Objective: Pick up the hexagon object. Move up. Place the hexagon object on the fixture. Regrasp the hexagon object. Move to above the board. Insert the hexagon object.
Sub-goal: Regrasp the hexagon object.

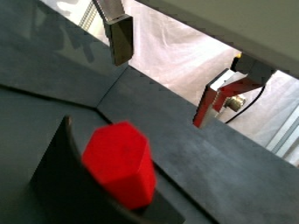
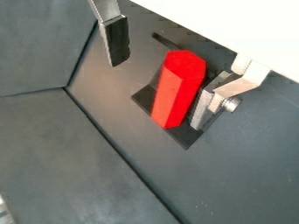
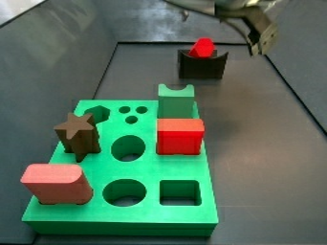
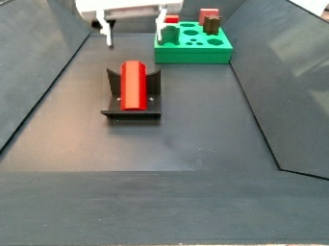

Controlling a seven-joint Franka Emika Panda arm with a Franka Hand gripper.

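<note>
Already small bright red hexagon prism (image 4: 133, 85) is laid in dark notched fixture (image 4: 130, 112); silver-fingered gripper (image 2: 163, 70) hangs spread, empty, above fixture. Regrasp, board insertion left.

In a side view the hand (image 3: 259, 24) is cut by the top edge, so only one finger (image 3: 267, 38) shows. In both wrist views the fixture (image 1: 65, 171) is partly covered by the hexagon object (image 1: 121, 164), and one wrist view cuts it at the edge. In a side view the board (image 4: 193, 46) is far and small, its holes small but possible to tell apart.
</note>
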